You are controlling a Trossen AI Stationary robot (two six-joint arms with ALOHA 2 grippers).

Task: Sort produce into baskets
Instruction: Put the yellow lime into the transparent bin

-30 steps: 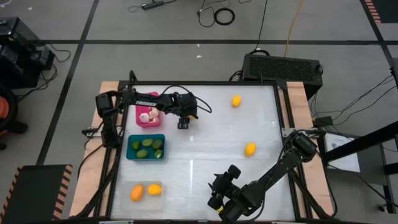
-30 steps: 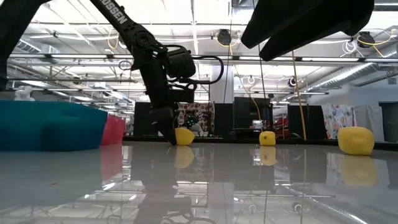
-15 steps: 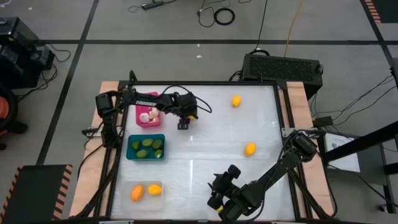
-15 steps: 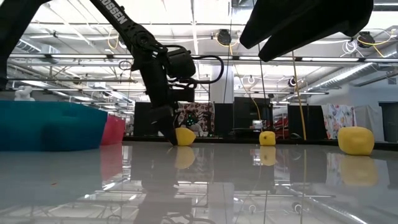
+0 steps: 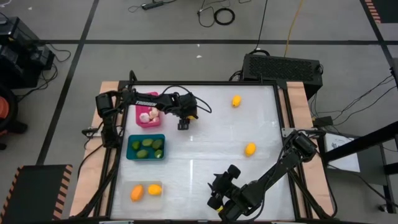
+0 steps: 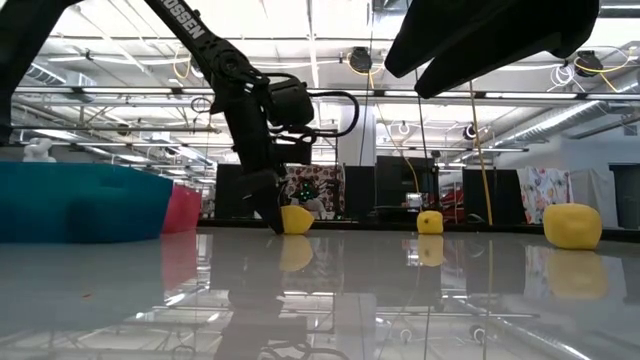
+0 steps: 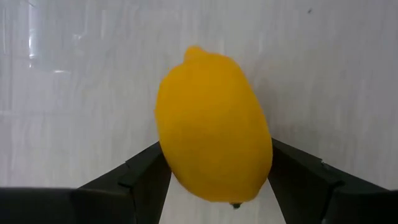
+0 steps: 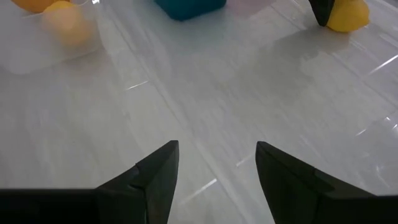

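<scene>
- Where the glossy white table [image 5: 205,149] is seen from above, three rectangular bins are counted: pink bin [image 5: 148,116], teal bin [image 5: 146,147], clear bin [image 5: 145,191]; two smooth yellow ovals lie loose.
- At table height, the left gripper [image 6: 275,215] is seen down at a lemon [image 6: 296,219].
- Through the left wrist, that lemon [image 7: 213,124] is clasped between both fingers [image 7: 146,171].
- Through the right wrist, the right gripper [image 8: 216,171] is shown spread, holding nothing.

The left gripper [image 5: 183,125] hides the yellow fruit [image 7: 213,124] from the high view

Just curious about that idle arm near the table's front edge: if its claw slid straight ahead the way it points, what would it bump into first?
Probably nothing soon: the right claw faces bare white tabletop. Depth is unclear.
</scene>
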